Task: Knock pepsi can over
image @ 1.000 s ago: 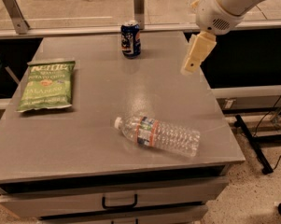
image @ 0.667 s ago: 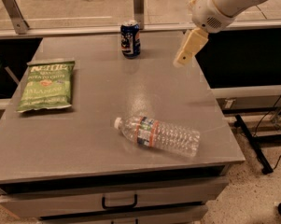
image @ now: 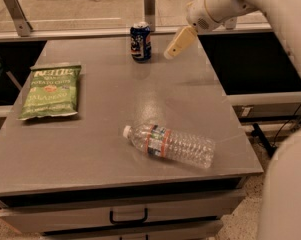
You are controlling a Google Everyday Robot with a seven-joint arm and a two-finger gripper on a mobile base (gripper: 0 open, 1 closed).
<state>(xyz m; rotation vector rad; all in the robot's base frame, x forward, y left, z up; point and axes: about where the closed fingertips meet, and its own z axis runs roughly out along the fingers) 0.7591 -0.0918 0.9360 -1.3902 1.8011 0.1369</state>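
The pepsi can (image: 140,42), dark blue with a silver top, stands upright near the far edge of the grey table (image: 105,99). My gripper (image: 169,54) hangs above the table just to the right of the can, a short gap away, its cream fingers pointing down and left toward the can. It holds nothing that I can see.
A clear water bottle (image: 170,145) with an orange-banded label lies on its side at the table's front right. A green chip bag (image: 51,90) lies flat at the left. A metal post (image: 149,5) stands behind the can. A drawer handle (image: 128,217) shows below the front edge.
My gripper has moved left and slightly toward the back, closing the distance to the can. The can, bottle and chip bag have not moved.
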